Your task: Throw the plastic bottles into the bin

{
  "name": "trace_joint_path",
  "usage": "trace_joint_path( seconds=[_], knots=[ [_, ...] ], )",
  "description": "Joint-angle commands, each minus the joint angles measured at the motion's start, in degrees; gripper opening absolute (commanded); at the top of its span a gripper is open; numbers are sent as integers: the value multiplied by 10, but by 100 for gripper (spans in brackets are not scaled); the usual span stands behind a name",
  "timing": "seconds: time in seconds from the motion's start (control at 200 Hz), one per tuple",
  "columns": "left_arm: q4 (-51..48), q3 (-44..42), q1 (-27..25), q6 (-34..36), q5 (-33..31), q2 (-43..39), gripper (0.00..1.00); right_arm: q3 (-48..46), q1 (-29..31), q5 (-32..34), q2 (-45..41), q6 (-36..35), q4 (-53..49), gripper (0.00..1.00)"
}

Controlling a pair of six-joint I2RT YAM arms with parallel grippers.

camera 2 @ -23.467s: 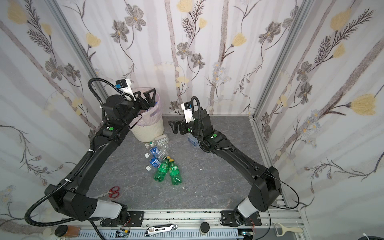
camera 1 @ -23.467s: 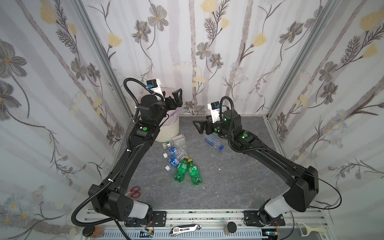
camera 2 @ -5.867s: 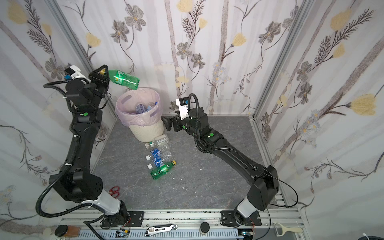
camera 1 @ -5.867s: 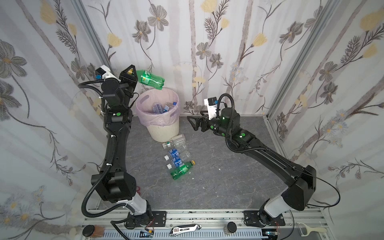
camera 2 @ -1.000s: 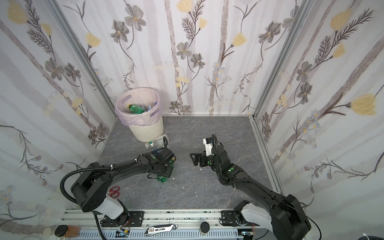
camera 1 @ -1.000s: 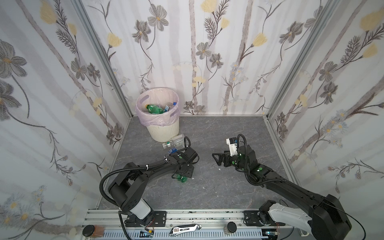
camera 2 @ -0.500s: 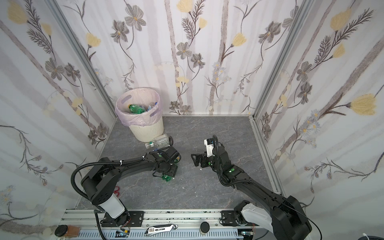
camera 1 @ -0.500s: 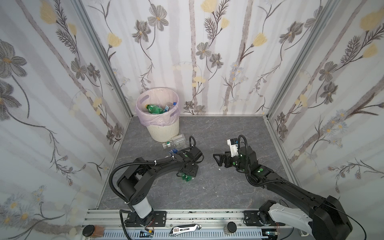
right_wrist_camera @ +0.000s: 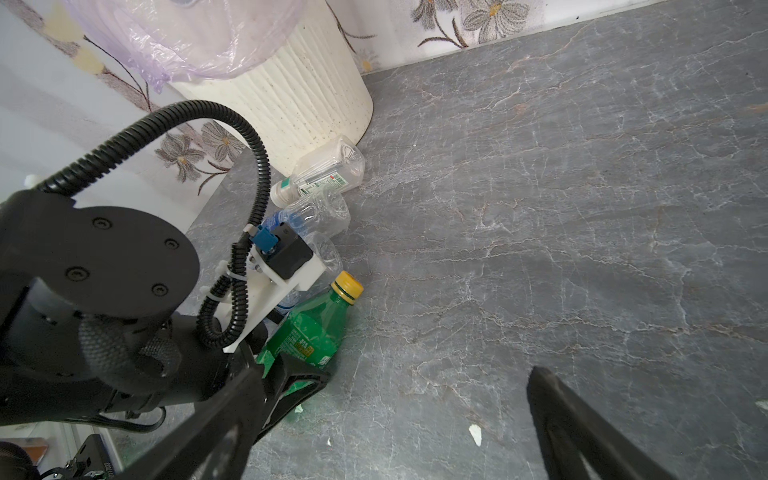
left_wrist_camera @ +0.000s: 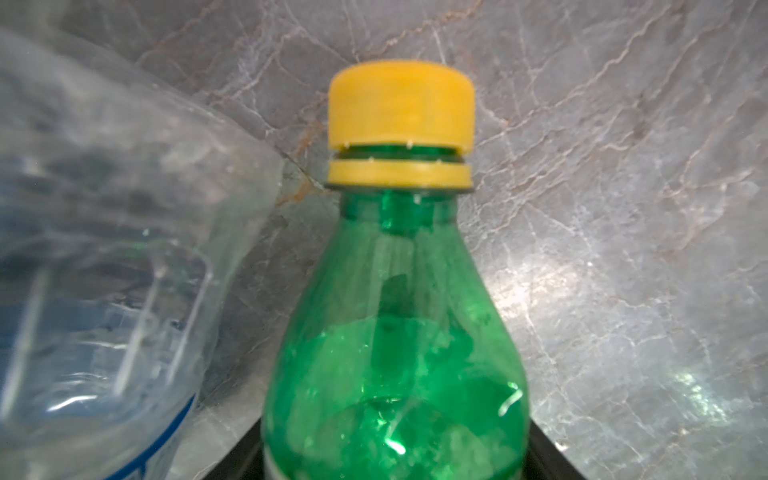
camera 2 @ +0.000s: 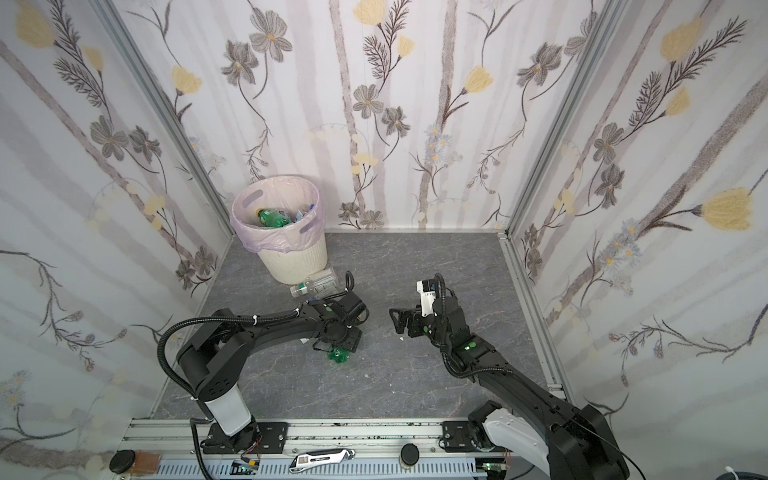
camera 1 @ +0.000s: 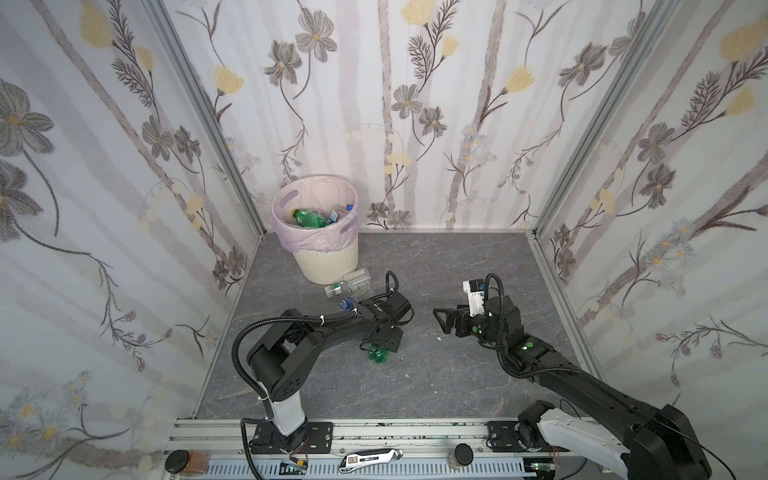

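Observation:
A green plastic bottle [camera 1: 378,353] with a yellow cap [left_wrist_camera: 401,104] lies on the grey floor. My left gripper [camera 1: 385,338] is low over it and shut on its body, with a dark finger [right_wrist_camera: 303,376] at its side. Clear bottles [camera 1: 353,282] [right_wrist_camera: 316,214] lie close by at the foot of the bin [camera 1: 328,259]; one [left_wrist_camera: 104,249] is right beside the held bottle. The cream ribbed bin, lined with a pink bag, holds another green bottle and several clear ones. My right gripper [camera 1: 441,322] hovers open to the right with nothing between its fingers [right_wrist_camera: 573,428].
Flower-printed walls close in the floor on three sides, and the bin [camera 2: 297,264] stands in the back left corner. Small white scraps [right_wrist_camera: 476,434] lie on the floor between the arms. A utility knife [camera 1: 370,457] rests on the front rail.
My left gripper has shifted a little to the right along the floor with the green bottle. The right arm has barely moved.

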Motion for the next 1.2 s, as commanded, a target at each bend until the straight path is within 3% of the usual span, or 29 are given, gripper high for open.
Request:
trace_joint_path(
  seconds=[0.0,0.195,0.644,1.194],
  knots=[
    [2,5,-1,5,-7,-2,66,-2,-2,2,0,4,22,100],
    [3,10,-2,6,-4,1,58,-1,-3,-4,6,8,32,100],
    [2,53,8,14,27,-6,56,-4,-1,-16,-6,0,48,100],
    [-4,232,129,4,85,-49,56,97,58,11,35,-43,46,100]
  ],
)
